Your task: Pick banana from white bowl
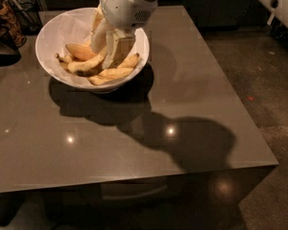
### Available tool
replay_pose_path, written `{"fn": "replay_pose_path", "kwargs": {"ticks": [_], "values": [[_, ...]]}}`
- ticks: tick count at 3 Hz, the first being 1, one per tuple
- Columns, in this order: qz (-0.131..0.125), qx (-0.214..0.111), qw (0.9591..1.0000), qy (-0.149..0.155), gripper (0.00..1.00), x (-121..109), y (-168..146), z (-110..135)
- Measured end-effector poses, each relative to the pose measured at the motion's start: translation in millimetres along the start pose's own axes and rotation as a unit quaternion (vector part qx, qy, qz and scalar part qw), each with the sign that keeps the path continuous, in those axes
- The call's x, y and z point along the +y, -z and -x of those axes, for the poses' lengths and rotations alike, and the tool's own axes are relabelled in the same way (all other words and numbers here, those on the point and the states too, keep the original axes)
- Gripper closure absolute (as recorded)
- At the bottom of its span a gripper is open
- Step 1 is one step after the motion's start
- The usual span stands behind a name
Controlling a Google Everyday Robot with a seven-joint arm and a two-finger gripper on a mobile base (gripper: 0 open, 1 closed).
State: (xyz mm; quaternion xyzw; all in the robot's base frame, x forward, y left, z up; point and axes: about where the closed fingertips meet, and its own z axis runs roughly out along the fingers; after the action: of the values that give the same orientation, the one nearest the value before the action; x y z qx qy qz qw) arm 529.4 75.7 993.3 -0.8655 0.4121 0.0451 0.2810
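Gripper (109, 51) sits inside white bowl (52, 33), bananas (113, 73) crowding it.

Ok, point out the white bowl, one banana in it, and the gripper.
white bowl (52, 36), camera view, bare inner wall on its left side.
banana (113, 73), camera view, middle of the front one.
gripper (108, 56), camera view, lower end, down inside the bowl.
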Motion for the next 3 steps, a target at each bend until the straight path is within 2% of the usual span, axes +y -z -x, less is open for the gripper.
{"fn": "replay_pose_path", "kwargs": {"ticks": [1,2,3], "values": [[0.005,-0.001,0.9999,-0.013,1.00,15,5,15],[-0.003,0.004,0.9991,-0.041,1.00,37,13,30],[-0.029,0.001,0.9964,-0.080,1.00,67,19,53]]}}
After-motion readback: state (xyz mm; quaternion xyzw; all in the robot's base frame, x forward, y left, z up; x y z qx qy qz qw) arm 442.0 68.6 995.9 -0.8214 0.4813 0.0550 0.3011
